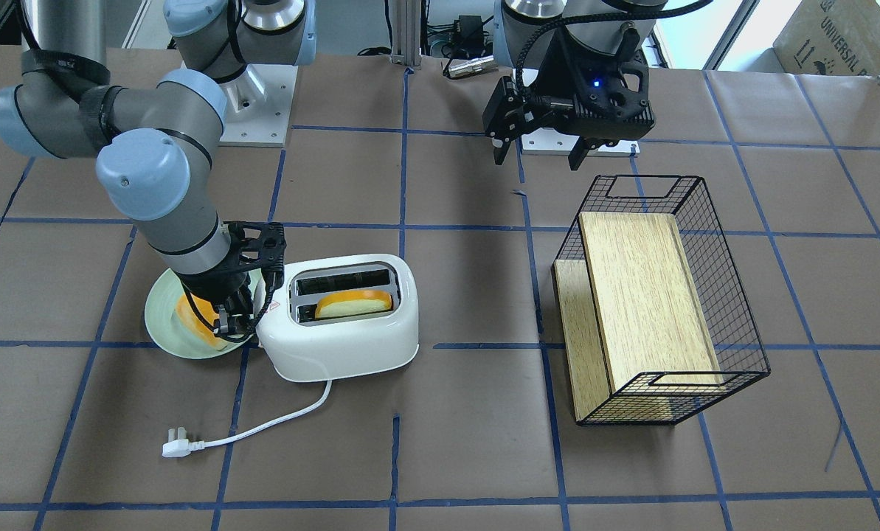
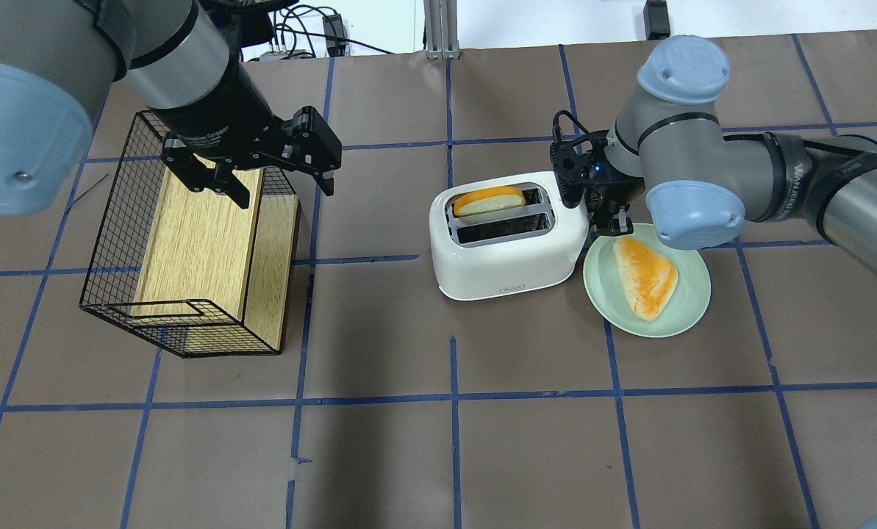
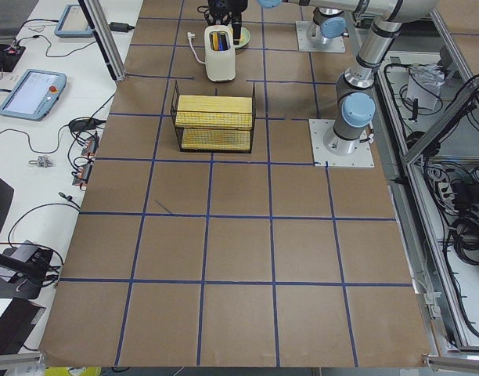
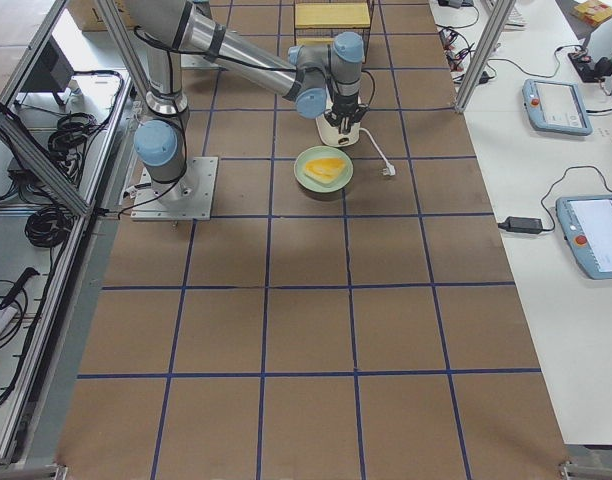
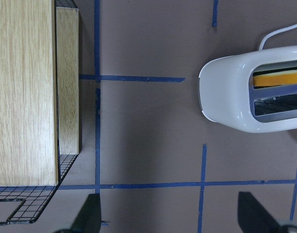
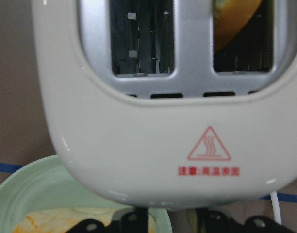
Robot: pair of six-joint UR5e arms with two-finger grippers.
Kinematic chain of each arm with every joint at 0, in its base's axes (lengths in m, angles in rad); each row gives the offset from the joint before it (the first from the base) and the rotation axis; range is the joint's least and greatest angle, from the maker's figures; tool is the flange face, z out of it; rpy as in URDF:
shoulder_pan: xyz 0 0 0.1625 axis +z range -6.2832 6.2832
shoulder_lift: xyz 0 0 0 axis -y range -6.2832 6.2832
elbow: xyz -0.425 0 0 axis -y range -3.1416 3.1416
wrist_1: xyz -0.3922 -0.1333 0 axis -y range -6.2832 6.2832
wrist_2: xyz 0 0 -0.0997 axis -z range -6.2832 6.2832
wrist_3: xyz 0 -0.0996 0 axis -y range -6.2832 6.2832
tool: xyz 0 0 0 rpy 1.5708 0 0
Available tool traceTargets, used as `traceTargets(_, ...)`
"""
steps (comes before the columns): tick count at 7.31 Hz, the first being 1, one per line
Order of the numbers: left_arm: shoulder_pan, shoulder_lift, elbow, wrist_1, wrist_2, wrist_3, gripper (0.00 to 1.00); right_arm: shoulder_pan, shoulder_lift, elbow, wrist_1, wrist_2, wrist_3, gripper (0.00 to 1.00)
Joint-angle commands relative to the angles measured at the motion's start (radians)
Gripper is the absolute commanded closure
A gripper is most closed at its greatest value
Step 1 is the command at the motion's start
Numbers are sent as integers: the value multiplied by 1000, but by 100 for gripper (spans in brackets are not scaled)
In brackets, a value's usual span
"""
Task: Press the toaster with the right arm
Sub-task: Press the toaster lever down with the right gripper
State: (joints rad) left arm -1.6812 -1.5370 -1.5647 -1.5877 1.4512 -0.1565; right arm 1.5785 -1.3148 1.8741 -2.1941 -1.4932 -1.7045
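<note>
The white two-slot toaster stands mid-table with a slice of bread in one slot. Its red triangle mark shows in the right wrist view. My right gripper is partly open, pointing down at the toaster's end by the plate, touching or almost touching it. That end's knob and lever are hidden behind the gripper. My left gripper is open and empty, hanging above the wire basket's edge, far from the toaster.
A pale green plate with a bread slice sits against the toaster's end under my right wrist. The toaster's white cord and plug lie unplugged on the table. A black wire basket holds a wooden board.
</note>
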Motion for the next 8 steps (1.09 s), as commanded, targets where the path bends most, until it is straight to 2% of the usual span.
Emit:
traceTargets(1,0,0,0,0,0,0,0,0,3,3,-4,17,0,61)
traceTargets(4,0,0,0,0,0,0,0,-3,3,14,-30,11,0,61)
traceTargets(5,0,0,0,0,0,0,0,-3,-4,4,-21,2,8,58)
traceTargets(6,0,0,0,0,0,0,0,-6,-12,-10,-15,8,17,52)
traceTargets(8,0,0,0,0,0,0,0,0,-65,-111,141,10,145,34)
